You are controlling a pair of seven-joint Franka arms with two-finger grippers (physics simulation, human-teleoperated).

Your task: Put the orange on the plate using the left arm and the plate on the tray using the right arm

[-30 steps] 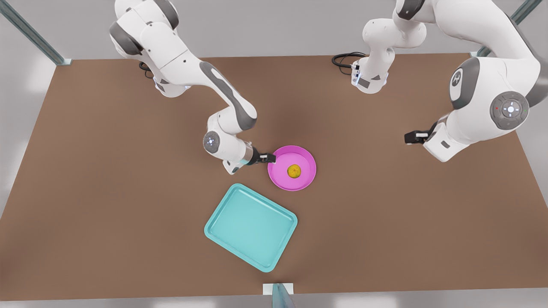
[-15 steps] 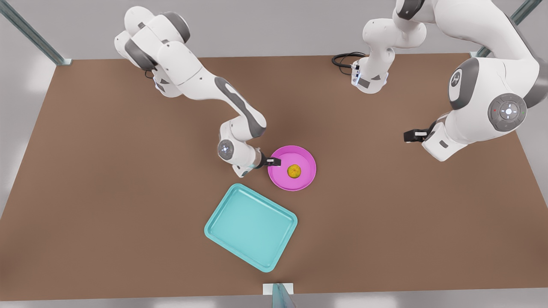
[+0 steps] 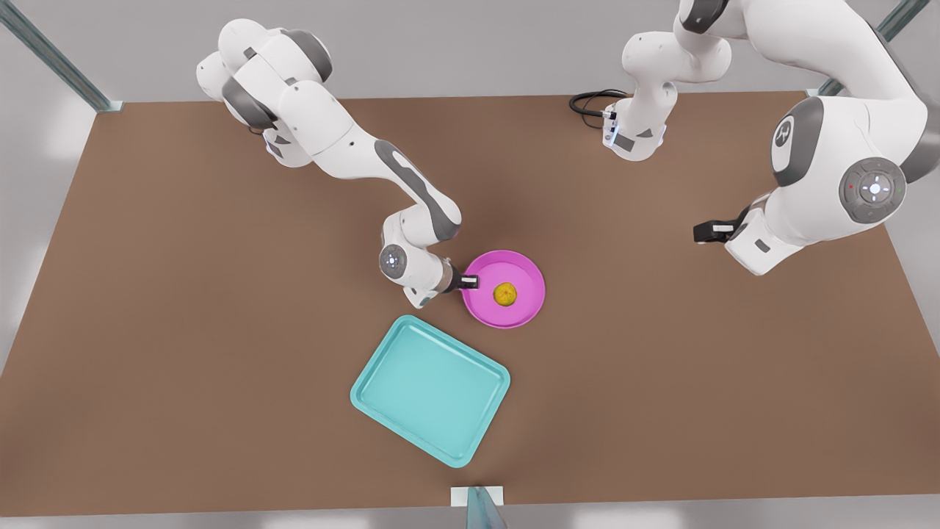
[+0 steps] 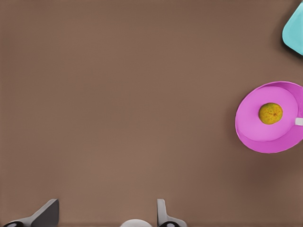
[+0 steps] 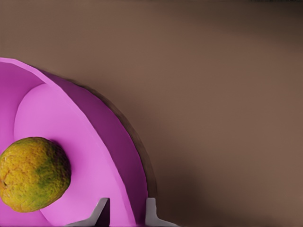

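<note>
The orange lies in the middle of the pink plate, which rests on the brown table. My right gripper is at the plate's rim on the front view's left, shut on that rim; in the right wrist view the rim of the plate runs between the two fingers of the gripper, beside the orange. The teal tray sits just in front of the plate, apart from it. My left gripper hangs open and empty far off at the front view's right, above bare table.
The left wrist view looks down on the plate, the orange and a corner of the tray from a distance. A black cable lies at the table's back edge. Metal frame posts stand at the corners.
The right arm swung lower and brought its gripper onto the plate's rim. The plate has shifted slightly toward the front view's right. The left arm has barely moved.
</note>
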